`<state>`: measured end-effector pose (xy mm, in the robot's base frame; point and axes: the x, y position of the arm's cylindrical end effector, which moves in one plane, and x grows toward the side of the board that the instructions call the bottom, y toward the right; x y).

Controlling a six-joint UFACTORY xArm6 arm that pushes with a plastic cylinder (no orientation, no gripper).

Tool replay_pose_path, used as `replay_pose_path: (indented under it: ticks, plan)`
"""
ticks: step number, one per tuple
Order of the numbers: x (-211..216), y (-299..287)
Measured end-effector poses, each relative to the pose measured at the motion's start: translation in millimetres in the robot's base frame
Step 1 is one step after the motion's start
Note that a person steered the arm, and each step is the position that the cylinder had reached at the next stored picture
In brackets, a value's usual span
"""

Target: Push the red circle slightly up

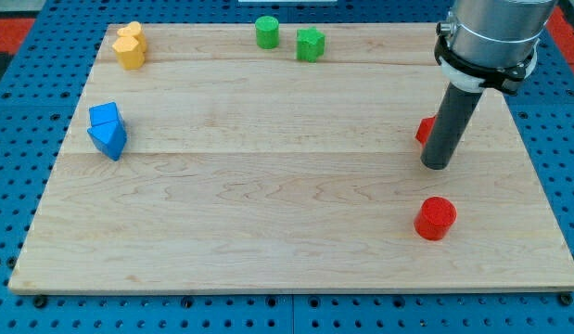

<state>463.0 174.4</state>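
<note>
While my tip [436, 165] rests on the counter [268, 213], the red circle [436, 218] sits apart.
Circle lies at six o'clock from my tip; the end effector is a plain rod, no jaws.

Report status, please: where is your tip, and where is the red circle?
My tip on board, above red circle, apart. Second red block half hidden behind rod, shape unclear. Nothing between tip and circle.

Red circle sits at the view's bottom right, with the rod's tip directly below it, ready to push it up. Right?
Not quite. The camera view shows my tip above the red circle, not below it. The red circle does sit at the view's bottom right.
</note>
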Motion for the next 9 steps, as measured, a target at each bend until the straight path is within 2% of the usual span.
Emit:
replay_pose_path:
  ticks: [1,3,4,5,6,8,9]
  plan:
    - [1,1]
    - [37,-118]
    - [77,-77]
    - [132,-61]
    - [123,0]
    - [57,-51]
    - [50,-25]
